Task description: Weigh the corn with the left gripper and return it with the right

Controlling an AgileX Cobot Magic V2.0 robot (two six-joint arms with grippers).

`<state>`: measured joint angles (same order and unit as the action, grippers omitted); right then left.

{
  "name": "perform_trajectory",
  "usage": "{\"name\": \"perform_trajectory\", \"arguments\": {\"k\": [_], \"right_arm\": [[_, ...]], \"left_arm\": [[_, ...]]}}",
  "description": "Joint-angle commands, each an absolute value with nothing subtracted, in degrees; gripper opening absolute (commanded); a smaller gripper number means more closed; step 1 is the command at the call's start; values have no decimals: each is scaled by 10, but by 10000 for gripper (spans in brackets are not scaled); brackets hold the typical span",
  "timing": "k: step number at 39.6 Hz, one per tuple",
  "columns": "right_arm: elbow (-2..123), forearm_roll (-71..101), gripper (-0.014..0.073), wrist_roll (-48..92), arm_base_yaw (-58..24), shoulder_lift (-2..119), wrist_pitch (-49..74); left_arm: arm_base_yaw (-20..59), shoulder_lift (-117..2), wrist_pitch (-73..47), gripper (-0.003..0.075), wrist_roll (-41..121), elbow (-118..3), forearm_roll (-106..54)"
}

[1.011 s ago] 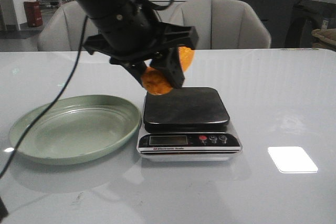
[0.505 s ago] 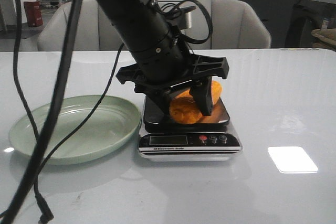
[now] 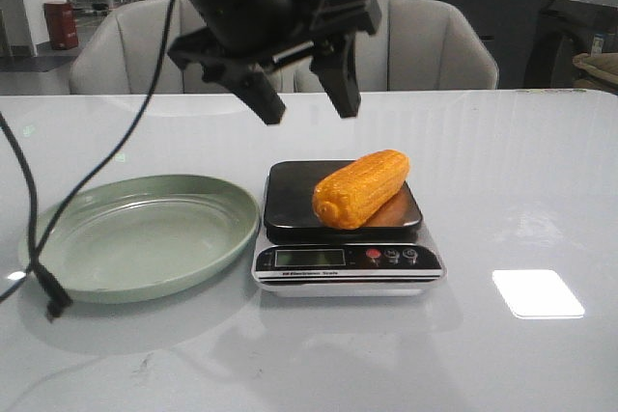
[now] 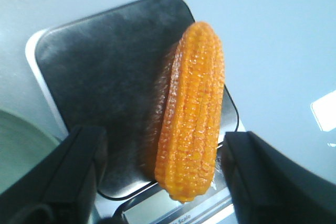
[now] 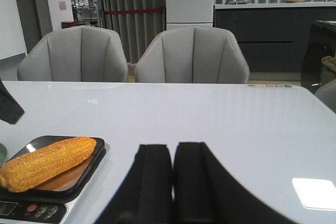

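Note:
The orange-yellow corn (image 3: 361,188) lies on its side on the black platform of the scale (image 3: 299,190), slanting toward the back right. My left gripper (image 3: 307,105) hangs open well above the platform, holding nothing. In the left wrist view the corn (image 4: 192,111) lies on the scale's platform (image 4: 105,72) between the two spread black fingers (image 4: 79,161), which stand apart from it. My right gripper (image 5: 174,153) is shut and empty, well above the table to the right of the scale (image 5: 31,203); the corn (image 5: 47,162) shows at its left. The right gripper is out of the front view.
A pale green plate (image 3: 58,238) sits left of the scale with nothing in it. A black cable (image 3: 34,267) trails down over the plate's left edge. Grey chairs (image 3: 425,41) stand behind the table. A bright light patch (image 3: 537,293) lies on the tabletop at right.
The left gripper lowered the corn onto the scale platform, let it go, opened and rose well above it. The corn now rests on the platform by itself.

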<state>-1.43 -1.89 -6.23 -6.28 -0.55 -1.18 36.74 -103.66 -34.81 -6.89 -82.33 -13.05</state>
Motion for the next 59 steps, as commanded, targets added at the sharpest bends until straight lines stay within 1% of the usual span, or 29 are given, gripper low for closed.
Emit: {"name": "perform_trajectory", "arguments": {"k": [1, 9, 21, 34, 46, 48, 51, 54, 57, 58, 59], "right_arm": [[-21, -22, 162, -58, -60, -17, -57], [-21, -22, 162, -58, -60, -17, -57], [-21, -22, 162, -58, -60, -16, -57], [-21, -22, 162, -58, -60, -16, -57], [-21, -22, 162, -58, -60, -16, -57], [-21, -22, 162, -58, -60, -16, -57], [-21, -22, 162, -58, -60, -16, -57], [-21, -22, 162, -58, -60, -16, -57], [-21, -22, 162, -58, -60, -16, -61], [-21, -22, 162, -58, -60, -16, -63], [-21, -22, 162, -58, -60, -16, -66]], "left_arm": [[365, -963, -325, 511, -67, -818, -113], [365, -853, -305, 511, -67, -735, -91], [365, -658, -245, 511, -67, -553, -78], [365, -438, -232, 511, -67, -387, -57], [365, -209, -256, 510, -67, -286, -34], [365, -179, -271, 494, -67, -281, -28], [365, -137, -292, 431, -67, -274, -22], [365, -104, -313, 314, -67, -269, -14], [365, -79, -324, 146, -67, -266, -6], [365, -73, -325, 106, -67, -264, -4], [365, -68, -325, 111, -67, -263, 0]]}}
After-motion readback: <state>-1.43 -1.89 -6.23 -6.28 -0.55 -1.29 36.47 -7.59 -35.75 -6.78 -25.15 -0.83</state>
